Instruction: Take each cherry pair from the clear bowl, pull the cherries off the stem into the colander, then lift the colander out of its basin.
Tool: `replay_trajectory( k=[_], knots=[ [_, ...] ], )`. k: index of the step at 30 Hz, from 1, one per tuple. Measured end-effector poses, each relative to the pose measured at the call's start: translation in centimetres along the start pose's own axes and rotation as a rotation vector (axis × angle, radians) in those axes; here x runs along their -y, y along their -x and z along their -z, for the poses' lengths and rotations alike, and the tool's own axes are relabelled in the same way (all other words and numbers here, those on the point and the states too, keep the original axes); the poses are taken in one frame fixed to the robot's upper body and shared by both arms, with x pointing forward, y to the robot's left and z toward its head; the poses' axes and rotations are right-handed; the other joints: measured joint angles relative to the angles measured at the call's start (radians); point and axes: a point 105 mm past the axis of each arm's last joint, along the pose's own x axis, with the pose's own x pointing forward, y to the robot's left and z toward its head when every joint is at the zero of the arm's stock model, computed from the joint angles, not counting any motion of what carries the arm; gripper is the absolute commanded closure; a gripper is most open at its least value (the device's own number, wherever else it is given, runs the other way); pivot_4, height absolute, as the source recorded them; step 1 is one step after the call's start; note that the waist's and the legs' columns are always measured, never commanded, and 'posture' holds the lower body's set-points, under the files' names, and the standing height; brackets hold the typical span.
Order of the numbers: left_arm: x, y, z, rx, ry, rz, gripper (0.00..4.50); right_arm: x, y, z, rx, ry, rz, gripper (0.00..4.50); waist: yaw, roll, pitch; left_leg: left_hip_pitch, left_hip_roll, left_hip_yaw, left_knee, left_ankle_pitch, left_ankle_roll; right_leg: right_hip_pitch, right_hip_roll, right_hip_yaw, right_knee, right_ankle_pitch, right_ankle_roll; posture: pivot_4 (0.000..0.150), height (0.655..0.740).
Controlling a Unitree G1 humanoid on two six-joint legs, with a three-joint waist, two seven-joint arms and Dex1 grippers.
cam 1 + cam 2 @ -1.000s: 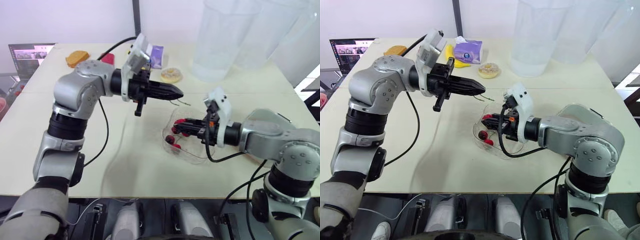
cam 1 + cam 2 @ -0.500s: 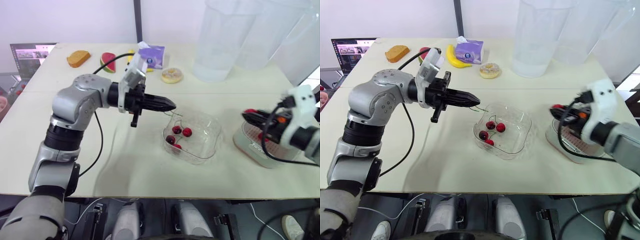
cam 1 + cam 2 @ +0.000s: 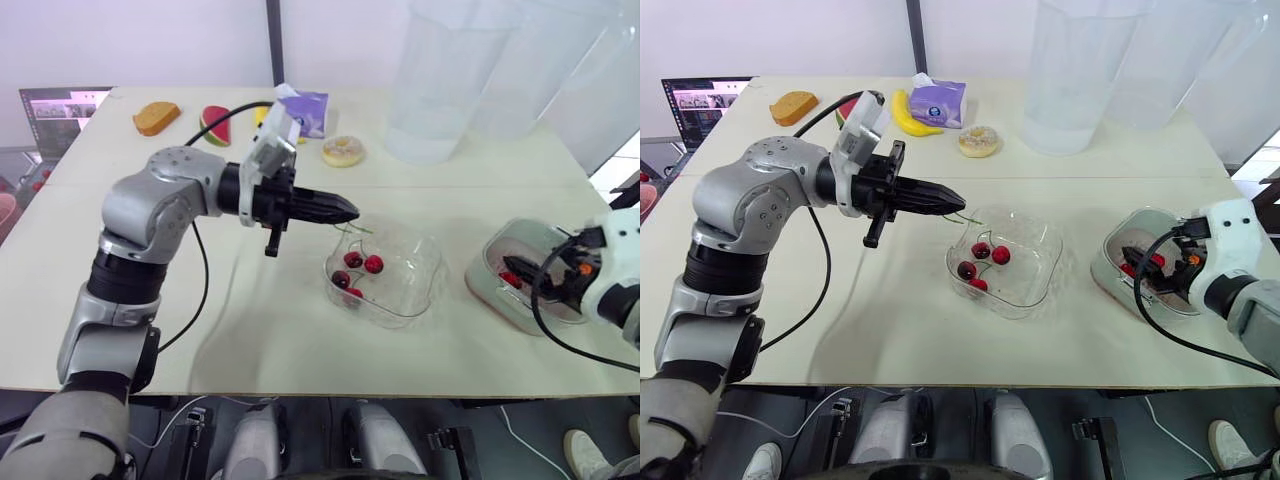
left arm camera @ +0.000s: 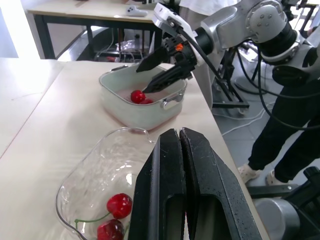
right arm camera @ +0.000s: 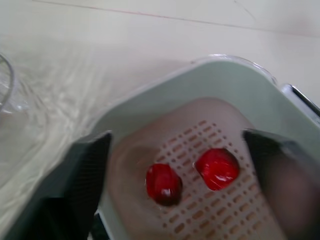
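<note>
A clear bowl (image 3: 415, 268) at mid-table holds several red cherries (image 3: 373, 264) on green stems. My left gripper (image 3: 350, 210) hovers at the bowl's left rim, shut on a thin bare stem (image 3: 970, 218). To the right stands the pale green basin (image 3: 485, 278) with the pinkish colander (image 5: 220, 220) inside. Two loose cherries (image 5: 163, 183) lie on the colander's perforated floor. My right gripper (image 3: 512, 272) hangs just above them, its fingers (image 5: 95, 155) spread wide and holding nothing. The left wrist view shows the shut fingertips (image 4: 170, 137) over the bowl and the open right gripper (image 4: 141, 79) at the basin.
Tall clear plastic containers (image 3: 440, 80) stand at the back right. A tissue pack (image 3: 305, 110), a donut (image 3: 343, 151), a watermelon slice (image 3: 215, 125), a bread piece (image 3: 155, 117) and a banana (image 3: 905, 115) lie along the back. A laptop (image 3: 60, 105) sits at far left.
My right gripper left the clear bowl with a cherry, swung right over the colander and opened; the cherry now lies in the colander. The left gripper kept the stem, shifting only slightly.
</note>
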Motion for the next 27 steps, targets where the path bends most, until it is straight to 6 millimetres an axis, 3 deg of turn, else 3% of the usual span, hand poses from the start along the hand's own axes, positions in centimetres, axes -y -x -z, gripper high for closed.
replay_trajectory(
  k=[5,9,11,14,18,20,24,27],
  knots=[
    [0.0,0.1,0.0,0.001,0.003,-0.004,4.5,-1.5,0.6,-2.9,0.104,0.042,-0.086,0.09,-0.002,0.0,0.0,0.0,0.0,0.0,0.0,0.0,0.0,0.0,0.0,0.0,0.0,0.0,0.0,0.15,0.74],
    [-0.1,0.4,0.2,-0.017,0.013,-0.023,4.5,-7.3,2.4,-5.5,0.23,0.198,-0.361,0.09,-0.003,0.0,0.0,0.0,0.001,-0.001,-0.001,0.0,0.0,0.0,0.001,0.0,0.0,0.0,0.0,0.15,0.74],
    [-0.1,0.7,0.6,-0.026,0.022,-0.037,4.5,-10.6,3.3,-5.4,0.259,0.278,-0.51,0.09,-0.002,0.0,0.0,0.0,0.001,-0.001,0.0,0.0,0.0,0.0,0.0,0.0,0.0,0.0,0.0,0.15,0.74],
    [-0.1,1.0,1.1,-0.033,0.038,-0.053,4.5,-13.4,3.9,-4.3,0.258,0.322,-0.644,0.09,0.003,-0.001,0.001,0.0,0.0,-0.001,0.001,0.0,0.001,0.002,-0.001,-0.001,-0.001,0.0,0.0,0.15,0.74],
    [0.0,1.5,1.4,-0.049,0.032,-0.088,4.5,-14.2,4.0,-3.0,0.246,0.331,-0.686,0.09,0.002,-0.001,0.001,0.0,-0.001,-0.001,0.001,-0.001,0.001,0.002,-0.001,-0.001,-0.001,0.0,0.0,0.15,0.74],
    [0.0,2.5,2.6,-0.079,0.054,-0.15,4.5,-14.2,3.9,-2.2,0.229,0.339,-0.688,0.09,-0.003,-0.001,0.001,0.001,0.0,-0.001,0.0,-0.001,0.001,0.002,0.0,0.0,-0.001,0.0,0.0,0.15,0.74],
    [-1.1,5.4,5.4,-0.139,0.125,-0.348,4.5,-14.8,3.9,-1.7,0.24,0.361,-0.728,0.09,-0.006,-0.001,0.001,0.002,0.001,-0.001,0.0,0.0,0.0,0.002,0.0,-0.001,0.0,0.0,0.0,0.15,0.74],
    [-2.2,9.4,7.0,-0.181,0.154,-0.587,4.5,-15.5,4.0,-1.6,0.249,0.378,-0.777,0.09,-0.004,-0.001,0.001,0.002,0.001,-0.001,0.0,0.0,0.0,0.002,0.0,-0.001,0.0,0.0,0.0,0.15,0.74]
  ],
)
